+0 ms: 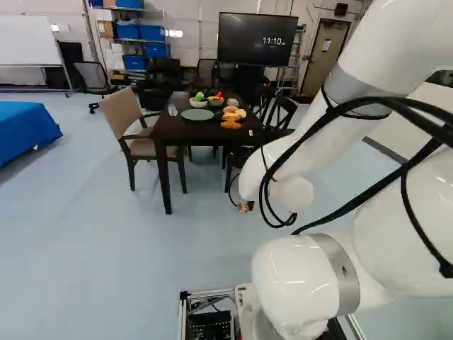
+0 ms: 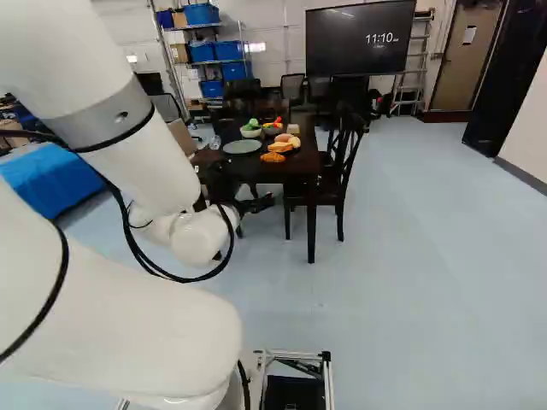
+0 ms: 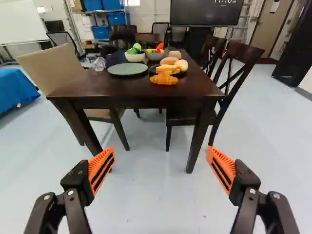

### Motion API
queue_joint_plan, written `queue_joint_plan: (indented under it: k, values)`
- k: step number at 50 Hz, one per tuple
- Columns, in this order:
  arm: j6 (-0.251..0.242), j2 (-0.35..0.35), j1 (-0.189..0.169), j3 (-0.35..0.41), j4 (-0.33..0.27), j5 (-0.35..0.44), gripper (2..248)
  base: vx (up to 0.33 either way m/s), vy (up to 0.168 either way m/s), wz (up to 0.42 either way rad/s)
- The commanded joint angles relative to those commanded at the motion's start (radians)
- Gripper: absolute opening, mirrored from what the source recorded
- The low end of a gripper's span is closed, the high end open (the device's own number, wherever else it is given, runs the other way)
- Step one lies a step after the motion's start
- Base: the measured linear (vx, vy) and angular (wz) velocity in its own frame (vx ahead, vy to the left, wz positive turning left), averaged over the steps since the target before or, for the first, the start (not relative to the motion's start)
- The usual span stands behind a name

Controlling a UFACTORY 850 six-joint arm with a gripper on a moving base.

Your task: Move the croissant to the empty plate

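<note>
Golden-brown, the croissant (image 3: pixel 164 79) lies well ahead of the pincer (image 2: pixel 232 195), roughly in line with the middle of its gap, at the near rim of a black plate (image 3: pixel 179 75) of food. The dark wooden table (image 3: pixel 131 90) also holds an empty green plate (image 3: pixel 127 69) to the left, with two bowls behind. Chairs flank it; a screen (image 3: pixel 206 13) stands beyond. The pincer's fingers are spread wide, gripping nothing.

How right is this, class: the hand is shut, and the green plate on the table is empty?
The hand is not shut but open: the wrist view shows its orange-padded fingers wide apart. The green plate on the table is indeed empty.
</note>
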Motion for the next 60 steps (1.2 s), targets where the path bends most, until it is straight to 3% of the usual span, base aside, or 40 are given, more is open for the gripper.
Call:
queue_joint_plan:
  k: [60]
  values:
    - [0.000,0.000,0.000,0.000,0.000,0.000,247,0.074,-0.020,-0.005]
